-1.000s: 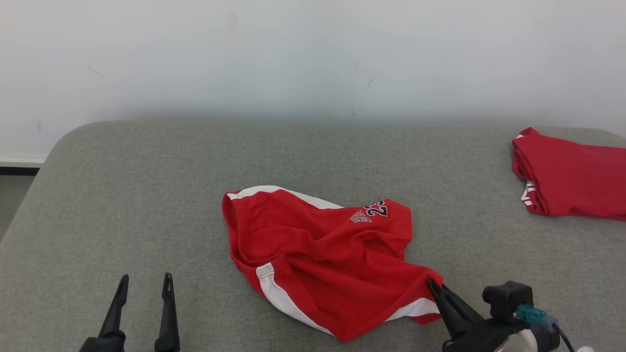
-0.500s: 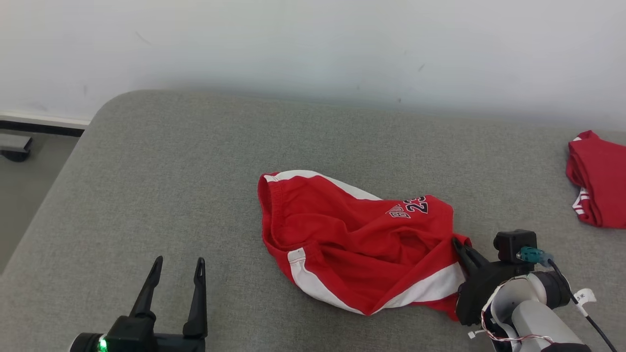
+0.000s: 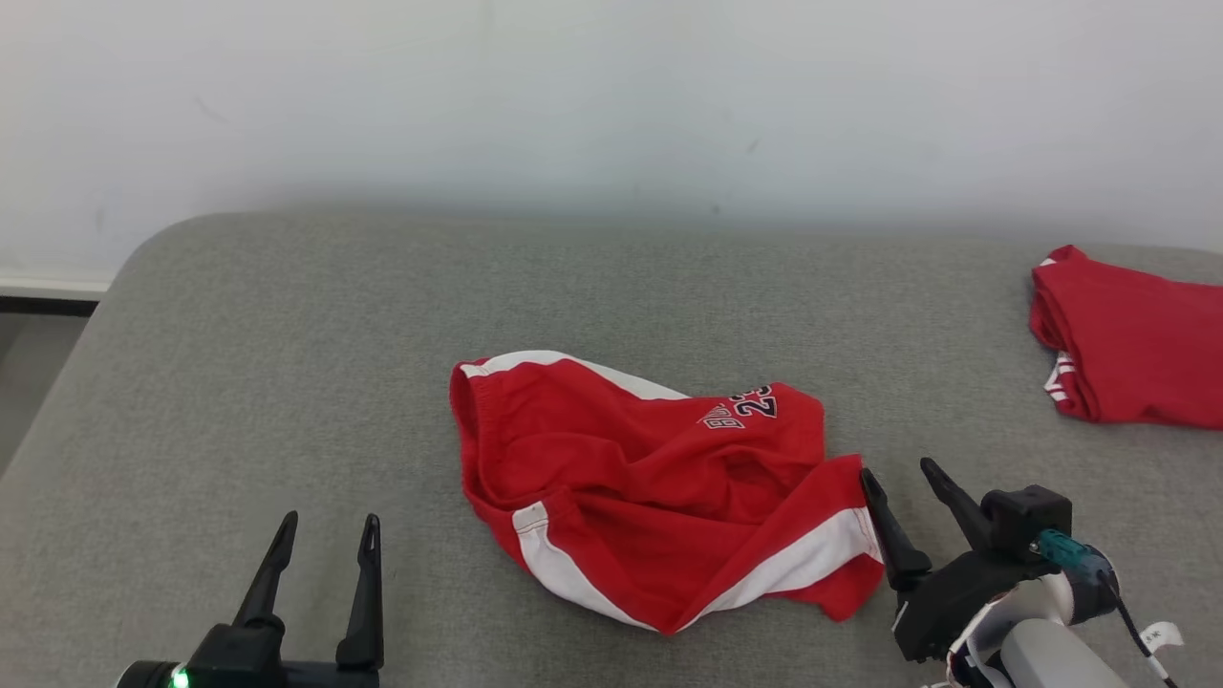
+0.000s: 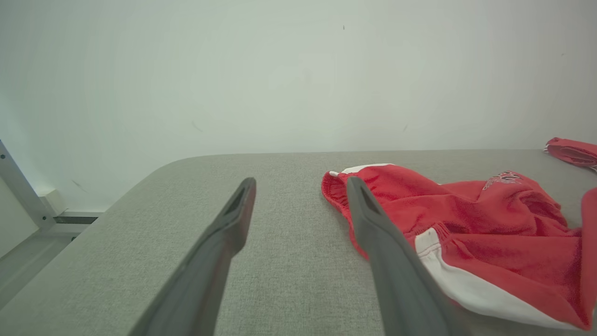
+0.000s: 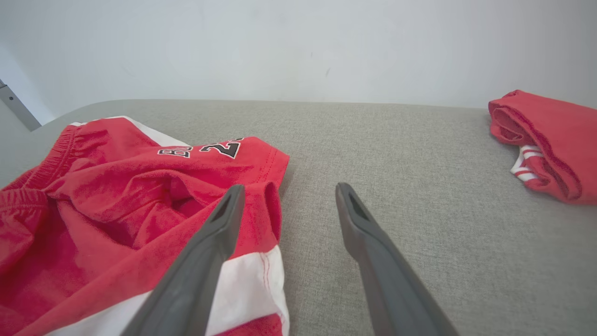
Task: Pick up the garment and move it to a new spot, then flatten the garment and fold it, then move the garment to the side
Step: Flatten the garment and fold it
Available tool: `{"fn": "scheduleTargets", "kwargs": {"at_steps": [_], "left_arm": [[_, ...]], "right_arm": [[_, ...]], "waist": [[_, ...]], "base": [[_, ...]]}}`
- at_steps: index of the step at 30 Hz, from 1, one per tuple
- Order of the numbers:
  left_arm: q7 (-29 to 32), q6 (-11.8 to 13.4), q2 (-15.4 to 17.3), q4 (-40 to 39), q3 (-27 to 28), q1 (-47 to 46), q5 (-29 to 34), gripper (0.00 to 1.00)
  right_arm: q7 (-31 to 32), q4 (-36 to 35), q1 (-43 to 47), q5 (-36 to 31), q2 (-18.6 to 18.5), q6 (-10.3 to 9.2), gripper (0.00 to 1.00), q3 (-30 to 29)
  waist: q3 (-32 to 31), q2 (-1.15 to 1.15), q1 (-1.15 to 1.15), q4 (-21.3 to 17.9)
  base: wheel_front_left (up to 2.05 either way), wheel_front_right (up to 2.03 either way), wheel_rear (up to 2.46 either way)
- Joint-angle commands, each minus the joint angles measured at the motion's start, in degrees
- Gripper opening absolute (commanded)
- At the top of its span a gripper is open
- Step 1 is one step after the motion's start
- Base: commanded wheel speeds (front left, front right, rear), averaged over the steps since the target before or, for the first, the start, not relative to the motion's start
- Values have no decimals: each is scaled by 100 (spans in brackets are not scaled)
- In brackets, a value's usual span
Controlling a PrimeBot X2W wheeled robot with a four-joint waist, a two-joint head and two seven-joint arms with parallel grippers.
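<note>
The garment point(image 3: 650, 487) is a pair of red shorts with white side stripes and a dark number print, lying crumpled in the middle of the grey padded table point(image 3: 287, 363). The same garment point(image 4: 466, 224) fills the right side of the left wrist view, and the garment point(image 5: 116, 210) lies at the left in the right wrist view. My right gripper point(image 3: 900, 471) stands open just beside the garment's right edge with nothing between its fingers; its left finger point(image 5: 210, 242) hangs over the cloth. My left gripper point(image 3: 327, 525) is open at the lower left, apart from the garment.
A second red garment point(image 3: 1127, 354), folded, lies at the table's far right edge, also seen as the folded red garment point(image 5: 545, 140) in the right wrist view. A white wall rises behind the table. The table's left edge drops to the floor point(image 3: 29, 363).
My right gripper, shut on the garment's right corner in both earlier frames, has let go and now stands open beside it. The head camera has shifted between frames.
</note>
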Motion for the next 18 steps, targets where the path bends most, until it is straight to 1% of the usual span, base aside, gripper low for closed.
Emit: {"fn": "scheduleTargets", "kwargs": {"at_steps": [1,5,8,9,13,18], "left_arm": [[-17,-5,48,-12,10,58,17,100],[-17,-59,154,36,-37,25,6,100],[-17,-114,307,101,-225,-147,-36,100],[-17,-114,307,101,-225,-147,-36,100],[63,-166,669,301,-594,-513,-258,100],[502,-151,1256,451,-1313,-948,-940,100]], "right_arm": [[-52,-253,161,-51,-107,-16,100,-74],[-46,-921,659,-245,-139,-16,100,-395],[-41,-1205,985,-382,-126,-16,100,-569],[-41,-1205,985,-382,-126,-16,100,-569],[-17,-1313,1298,-470,-86,-16,100,-626],[70,-1303,1260,-518,14,-16,100,-484]], "waist": [[-69,-1,0,-336],[-52,-1,0,-572],[-10,-1,0,-688],[-10,-1,0,-688],[101,-1,0,-790],[269,-1,0,-926]], "base": [[0,0,0],[0,0,0],[0,0,0],[0,0,0],[0,0,0],[0,0,0]]}}
